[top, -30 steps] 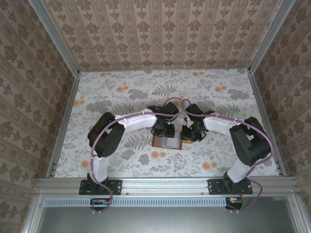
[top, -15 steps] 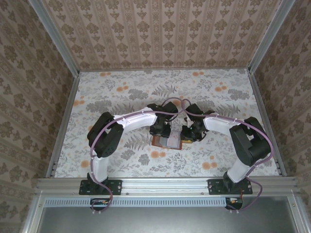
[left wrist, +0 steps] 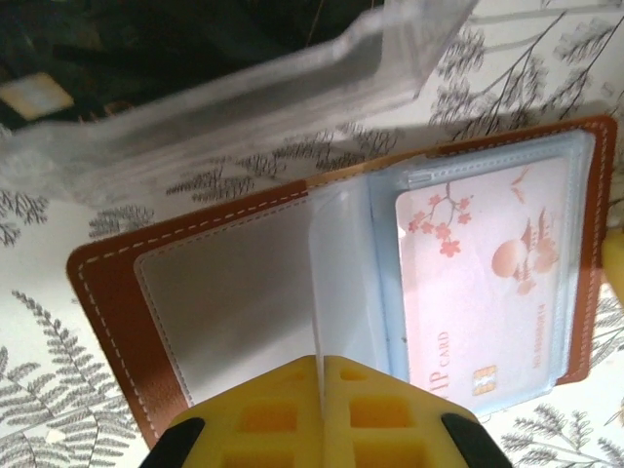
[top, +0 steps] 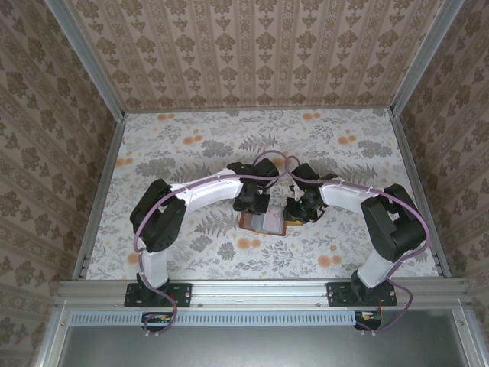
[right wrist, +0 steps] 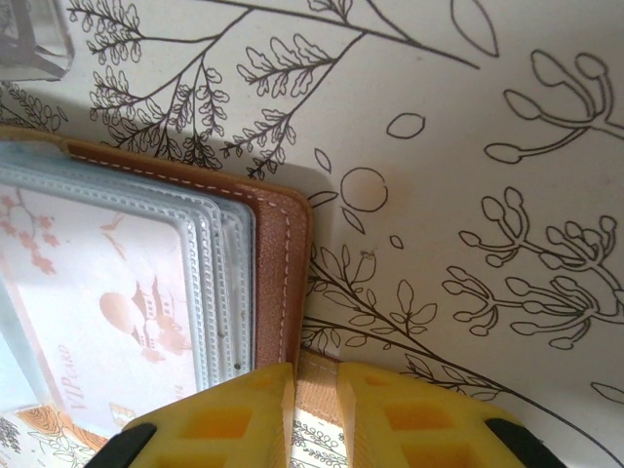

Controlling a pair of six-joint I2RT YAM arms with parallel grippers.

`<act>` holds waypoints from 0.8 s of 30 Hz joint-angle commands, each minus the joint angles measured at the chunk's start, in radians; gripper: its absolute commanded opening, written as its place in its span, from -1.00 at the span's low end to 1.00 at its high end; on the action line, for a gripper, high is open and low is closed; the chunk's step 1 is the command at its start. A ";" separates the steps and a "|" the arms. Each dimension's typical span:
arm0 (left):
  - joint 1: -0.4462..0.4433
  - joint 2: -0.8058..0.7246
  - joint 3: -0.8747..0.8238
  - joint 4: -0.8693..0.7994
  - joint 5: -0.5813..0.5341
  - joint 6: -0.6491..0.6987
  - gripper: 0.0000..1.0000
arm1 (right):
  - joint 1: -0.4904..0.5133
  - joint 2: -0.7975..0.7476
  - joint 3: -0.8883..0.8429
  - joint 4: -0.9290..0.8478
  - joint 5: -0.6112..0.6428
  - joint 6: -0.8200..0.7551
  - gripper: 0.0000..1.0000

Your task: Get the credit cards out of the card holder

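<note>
Left end effector newly clenched on clear sleeve, right end effector pinching leather card holder

Soft, even light from above. Wrist views are warm-tinted; yellow jaws blur up close; soft shadow edges the wallet.

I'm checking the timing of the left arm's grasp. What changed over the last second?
The left claw closed on a clear sleeve of the card holder, and that arm's elbow swung back and outward. The right claw stayed clamped on the strap tab. The card holder stayed open on the table.
</note>
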 commanded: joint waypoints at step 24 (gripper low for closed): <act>0.000 -0.172 -0.102 0.072 0.026 -0.076 -0.48 | 0.028 -0.060 0.064 -0.083 -0.055 0.001 -0.49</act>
